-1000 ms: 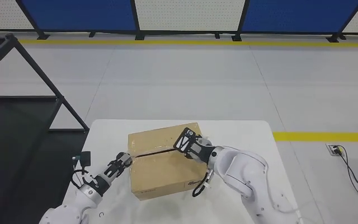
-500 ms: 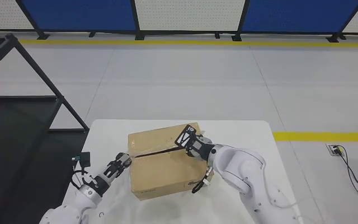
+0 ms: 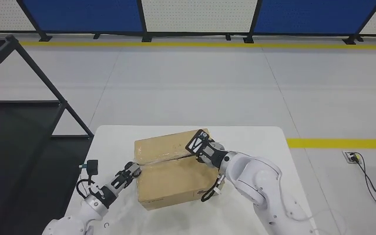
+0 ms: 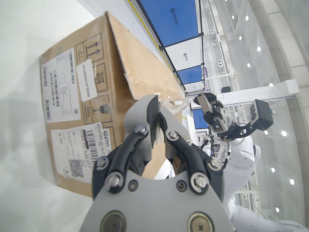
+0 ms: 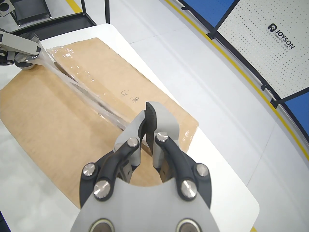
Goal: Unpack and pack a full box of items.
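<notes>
Left gripper (image 3: 133, 171): I see it at the left end of the box (image 3: 170, 183), jaws pinched tight on the clear tape (image 5: 72, 82).
Box: sits mid-table (image 3: 258, 141), flaps down (seam running left to right).
Tape: a strip lifted off the seam, running from the left gripper to beneath the right one.
Right gripper (image 3: 198, 143): over the box's far right top, jaws closed above the tape.

Tape (image 4: 179, 105) between left gripper (image 4: 158, 113) jaws, beside box (image 4: 96, 85)
</notes>
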Robot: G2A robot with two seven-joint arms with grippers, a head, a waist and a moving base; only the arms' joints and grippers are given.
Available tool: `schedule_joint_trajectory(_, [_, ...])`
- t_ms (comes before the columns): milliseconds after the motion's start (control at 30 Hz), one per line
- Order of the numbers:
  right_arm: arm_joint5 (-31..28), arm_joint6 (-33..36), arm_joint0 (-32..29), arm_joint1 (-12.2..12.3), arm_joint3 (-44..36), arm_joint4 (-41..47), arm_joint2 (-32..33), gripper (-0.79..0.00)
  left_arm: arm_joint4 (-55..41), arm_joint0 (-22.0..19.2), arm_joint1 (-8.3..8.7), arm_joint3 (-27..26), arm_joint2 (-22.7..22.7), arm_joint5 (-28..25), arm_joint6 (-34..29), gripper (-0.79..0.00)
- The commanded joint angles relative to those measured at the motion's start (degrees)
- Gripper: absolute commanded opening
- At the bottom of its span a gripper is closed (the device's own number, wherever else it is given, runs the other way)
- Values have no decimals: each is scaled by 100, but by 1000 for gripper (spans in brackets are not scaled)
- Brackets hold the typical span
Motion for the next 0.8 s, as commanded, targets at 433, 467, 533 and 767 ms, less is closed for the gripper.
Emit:
schedule_joint_trajectory(433, [-32, 232, 69, -25, 458, 90, -159, -785, 89, -144, -2, 230, 75, 122, -67, -785])
schedule_joint_trajectory(467, [-26, 257, 70, -26, 490, 94, -164, -785, 96, -156, -2, 240, 80, 128, -69, -785])
schedule_joint_trajectory(533, [-13, 284, 74, -29, 525, 110, -171, -785, 112, -180, -1, 264, 97, 152, -102, -785])
schedule_joint_trajectory(767, [13, 293, 75, -32, 586, 155, -178, -785, 91, -238, -4, 295, 130, 127, -148, -785])
